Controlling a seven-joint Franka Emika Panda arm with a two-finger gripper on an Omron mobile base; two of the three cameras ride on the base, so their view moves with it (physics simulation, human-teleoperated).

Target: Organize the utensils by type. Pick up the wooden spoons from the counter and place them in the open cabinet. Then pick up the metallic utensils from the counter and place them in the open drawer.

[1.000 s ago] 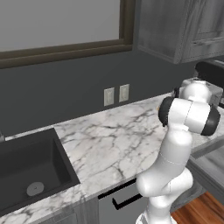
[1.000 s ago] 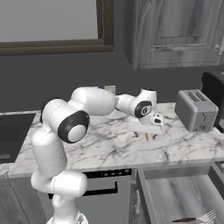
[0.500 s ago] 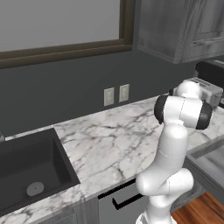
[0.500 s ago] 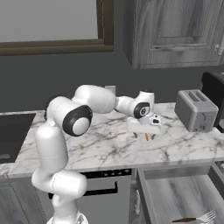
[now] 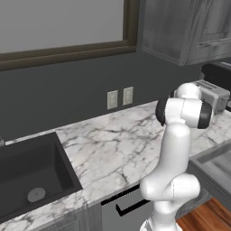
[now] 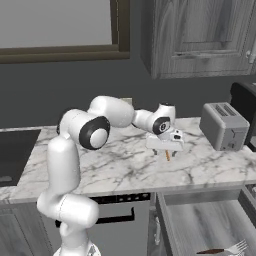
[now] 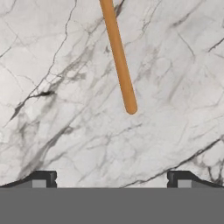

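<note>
Arm reaches fwd from the base, elbow bent, forearm stretched out low over the marble desk, wrist turned so the tool points down at the top. In left base view the upper arm stands upright w/ the elbow joint blocking the wrist.

Tool: jaws spread wide, nothing betw. them, not touching anything. In hand view both fingertips sit far apart at the bottom edge, hovering above bare marble, w/ the rounded end of an orange-tan wooden spoon handle ahead of them, roughly centred betw. the tips but apart from them. Spoon bowl out of frame.

Right base view: short bit of that spoon handle pokes out just under the tool on the desk, left of the silver toaster. Open drawer below the desk edge at near right, w/ a fork & a dark-handled piece inside, at its near end. Black sink far left.
</note>
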